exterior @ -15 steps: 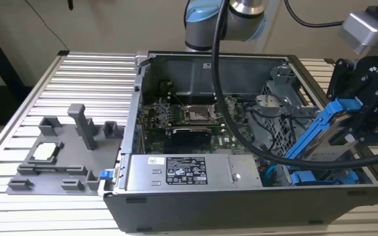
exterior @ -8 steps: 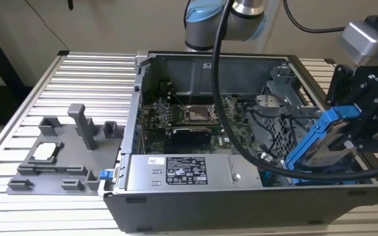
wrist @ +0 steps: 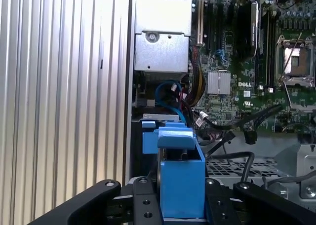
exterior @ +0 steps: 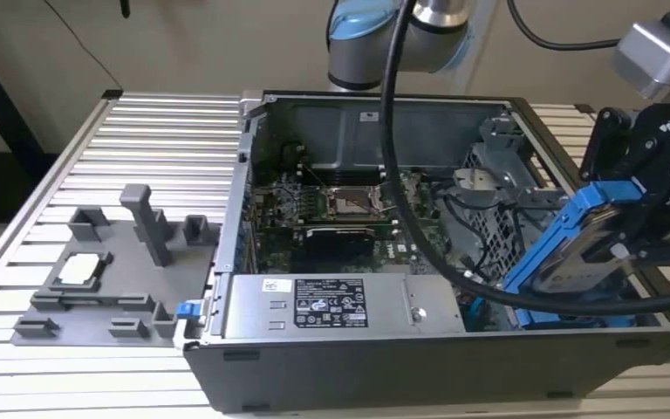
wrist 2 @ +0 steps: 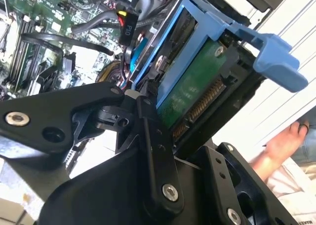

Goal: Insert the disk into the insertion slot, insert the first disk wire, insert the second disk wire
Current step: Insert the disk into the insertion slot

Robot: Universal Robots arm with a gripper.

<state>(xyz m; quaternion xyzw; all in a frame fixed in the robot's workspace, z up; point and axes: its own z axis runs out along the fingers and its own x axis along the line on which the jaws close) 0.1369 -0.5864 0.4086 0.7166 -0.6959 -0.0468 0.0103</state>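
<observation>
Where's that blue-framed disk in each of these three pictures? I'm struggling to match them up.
Exterior view: the disk hangs tilted at the exterior view's right, over the end of the case.
First wrist view: the disk is seen end-on, clamped in the gripper.
Second wrist view: the disk shows its green circuit side.
Shared landmark: the motherboard, in all three views.

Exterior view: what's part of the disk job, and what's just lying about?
Job: disk, clamped in the gripper; drive cage.

Lying about: grey fixture block on the table; power-supply box; motherboard; a person's hand in the second wrist view.
</observation>
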